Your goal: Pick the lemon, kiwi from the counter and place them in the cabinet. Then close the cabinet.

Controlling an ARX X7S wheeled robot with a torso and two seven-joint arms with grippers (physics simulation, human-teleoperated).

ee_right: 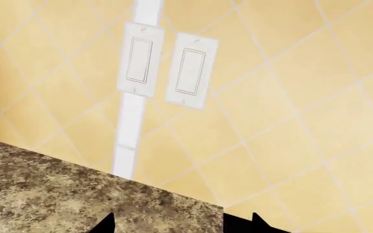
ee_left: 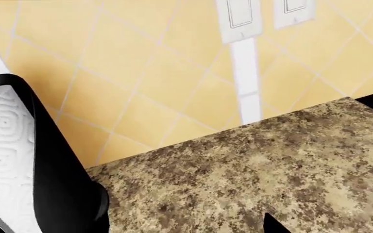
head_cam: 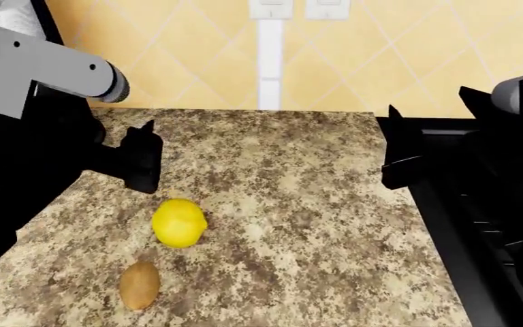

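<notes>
Counter (head_cam: 316, 204): lemon (head_cam: 179, 222) just below left gripper (head_cam: 142, 162), untouched.

premises presenting as a home kitchen: granite counter (head_cam: 316, 204) adjoining black stove top (head_cam: 479, 204), yellow tiled backsplash (head_cam: 198, 48) carrying wall switches (ee_right: 167, 68).

Both arms raised; L tool (head_cam: 141, 160) & R tool (head_cam: 393, 157) empty.

One lemon (head_cam: 179, 222), one kiwi (head_cam: 139, 285), two wall switches (ee_right: 139, 66), one paper-towel roll (ee_left: 4, 145).
</notes>
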